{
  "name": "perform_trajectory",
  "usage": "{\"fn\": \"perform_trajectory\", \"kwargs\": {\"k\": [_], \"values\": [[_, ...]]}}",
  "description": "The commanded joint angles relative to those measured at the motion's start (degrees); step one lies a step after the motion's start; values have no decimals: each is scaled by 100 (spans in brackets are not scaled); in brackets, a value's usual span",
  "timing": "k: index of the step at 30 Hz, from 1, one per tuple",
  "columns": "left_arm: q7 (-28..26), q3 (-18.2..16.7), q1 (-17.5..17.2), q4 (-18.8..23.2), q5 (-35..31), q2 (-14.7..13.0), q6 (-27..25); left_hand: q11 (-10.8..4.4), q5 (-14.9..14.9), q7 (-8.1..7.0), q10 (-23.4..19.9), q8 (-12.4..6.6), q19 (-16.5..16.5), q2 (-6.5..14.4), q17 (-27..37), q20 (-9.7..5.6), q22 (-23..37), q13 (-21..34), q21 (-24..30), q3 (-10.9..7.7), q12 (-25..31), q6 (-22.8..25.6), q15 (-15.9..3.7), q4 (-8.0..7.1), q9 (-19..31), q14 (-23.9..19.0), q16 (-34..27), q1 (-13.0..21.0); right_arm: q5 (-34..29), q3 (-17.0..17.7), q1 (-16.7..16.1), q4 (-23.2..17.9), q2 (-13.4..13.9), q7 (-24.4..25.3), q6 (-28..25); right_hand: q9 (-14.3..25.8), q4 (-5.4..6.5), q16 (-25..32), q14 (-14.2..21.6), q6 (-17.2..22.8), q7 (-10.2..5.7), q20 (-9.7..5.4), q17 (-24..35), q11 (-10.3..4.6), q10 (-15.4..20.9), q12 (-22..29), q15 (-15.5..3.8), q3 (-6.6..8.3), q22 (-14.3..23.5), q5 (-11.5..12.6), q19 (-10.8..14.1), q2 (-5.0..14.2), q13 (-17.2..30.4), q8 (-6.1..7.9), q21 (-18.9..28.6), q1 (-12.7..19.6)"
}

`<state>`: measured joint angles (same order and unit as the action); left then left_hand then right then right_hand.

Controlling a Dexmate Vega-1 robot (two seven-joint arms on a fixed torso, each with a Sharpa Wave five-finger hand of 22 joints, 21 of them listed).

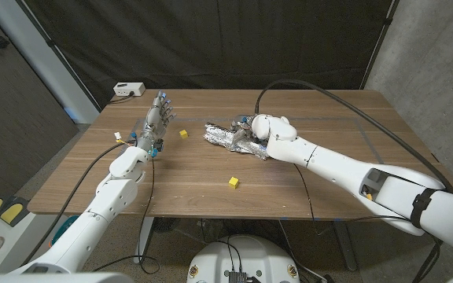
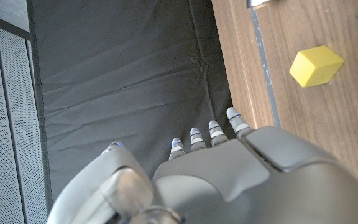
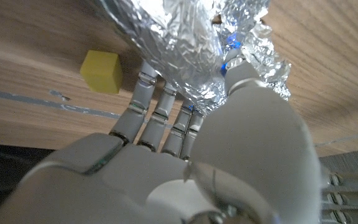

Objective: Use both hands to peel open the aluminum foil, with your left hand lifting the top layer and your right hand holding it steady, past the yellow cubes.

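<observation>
foil: crumpled aluminium foil packet (image 1: pixel 230 137) mid-worktop.
right hand (image 1: pixel 267 132): your fingers are closed on the foil, gripping it.
left hand (image 1: pixel 157 118): fingers apart, holding nothing, well left of foil.
advice: bring your left hand to the foil's top layer, pinch its loose edge.

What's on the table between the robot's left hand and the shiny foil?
In the head view, one yellow cube sits on the wood between the left hand and the foil; the remaining stretch is bare.
</observation>
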<state>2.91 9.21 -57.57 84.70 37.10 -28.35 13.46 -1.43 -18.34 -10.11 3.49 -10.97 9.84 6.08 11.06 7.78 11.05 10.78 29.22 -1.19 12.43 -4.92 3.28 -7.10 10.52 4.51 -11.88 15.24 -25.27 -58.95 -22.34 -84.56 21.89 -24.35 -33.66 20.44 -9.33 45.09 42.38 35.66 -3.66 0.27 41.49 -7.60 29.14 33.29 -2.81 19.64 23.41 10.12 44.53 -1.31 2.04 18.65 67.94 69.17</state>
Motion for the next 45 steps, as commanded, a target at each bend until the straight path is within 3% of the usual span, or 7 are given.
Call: {"fn": "perform_trajectory", "kwargs": {"k": [1, 7, 16, 29, 34, 38, 45], "values": [[44, 30, 54, -88, 30, 10, 17, -8, -46, -14, 44, 0, 51, 6, 25, 67, 14, 34, -9, 24, -2, -60, -13, -24, 10, -20, 14, 33, 1181, 1227, -618, -117, 64, 837, 856, 72, 10, 64, 2991, 1453, 600, -1292, 42, 591, 3309, 6, -1022, -31, 964, 54, 1076, 1045, 2964, 34, 75, 1029], [73, 58, 107, -151, 20, 12, 39, -13, -48, -13, 43, 0, 50, 7, 25, 66, 14, 35, -13, 27, -4, -63, -12, -23, 10, -19, 15, 36, 1566, 1557, -831, 19, -5, 1165, 1298, 111, 18, 72, 2991, 1453, 612, -1291, 38, 599, 3317, 6, -1020, -51, 931, 62, 1093, 1039, 2972, 30, 114, 1063], [-13, 134, 169, -128, -144, -104, -71, -39, -43, -36, 99, 37, 52, -67, 16, 57, 7, 35, -34, 38, -30, -198, -33, 59, 10, 7, 35, 139, 2136, 2193, -1330, 338, -329, 2128, 2232, 172, 28, 69, 2980, 1458, 605, -1292, 18, 599, 3309, 15, -1019, -81, 882, 65, 1090, 1035, 3010, 25, 166, 1112], [-28, 210, 224, -132, -207, -152, -136, -82, -27, -34, 153, 39, 53, -136, 5, 34, 1, 37, -63, 21, -51, -306, -62, 196, 13, 22, 49, 338, 2915, 2746, -1591, 774, -652, 2186, 3060, 211, 36, 56, 2978, 1466, 602, -1295, -30, 587, 3306, 24, -1020, -111, 811, 69, 1082, 1041, 3051, -6, 224, 1182], [-262, 271, 211, 76, -434, -302, -370, -98, -20, -42, 161, 42, 23, -163, 2, 28, 0, 38, -61, 14, -53, -355, -66, 250, 15, 23, 51, 416, 3147, 2932, -1697, 858, -797, 2200, 3222, 211, 41, 63, 2986, 1469, 602, -1300, -37, 580, 3303, 12, -1020, -119, 779, 75, 1109, 1054, 3043, -27, 252, 1210], [-414, 326, 205, 286, -636, -458, -599, -136, 29, -40, 106, 10, -197, -330, -2, 131, 2, 44, -11, 28, -30, -427, -131, 450, 25, -91, 18, 686, 3364, 3096, -1778, 938, -957, 2196, 3314, 218, 35, 76, 2994, 1477, 606, -1303, -40, 586, 3331, 21, -1020, -134, 740, 84, 1153, 1043, 3047, -43, 279, 1242], [-517, 389, 235, 525, -827, -605, -846, -166, 110, 80, -106, -63, -482, -548, 12, 269, 3, 61, 49, 88, 44, -363, -194, 647, 45, -413, -77, 947, 3480, 3210, -1814, 1028, -1098, 2119, 3371, 221, 35, 104, 3019, 1484, 615, -1302, -32, 575, 3342, 22, -1020, -155, 694, 94, 1196, 1028, 3052, -64, 306, 1266]]}}
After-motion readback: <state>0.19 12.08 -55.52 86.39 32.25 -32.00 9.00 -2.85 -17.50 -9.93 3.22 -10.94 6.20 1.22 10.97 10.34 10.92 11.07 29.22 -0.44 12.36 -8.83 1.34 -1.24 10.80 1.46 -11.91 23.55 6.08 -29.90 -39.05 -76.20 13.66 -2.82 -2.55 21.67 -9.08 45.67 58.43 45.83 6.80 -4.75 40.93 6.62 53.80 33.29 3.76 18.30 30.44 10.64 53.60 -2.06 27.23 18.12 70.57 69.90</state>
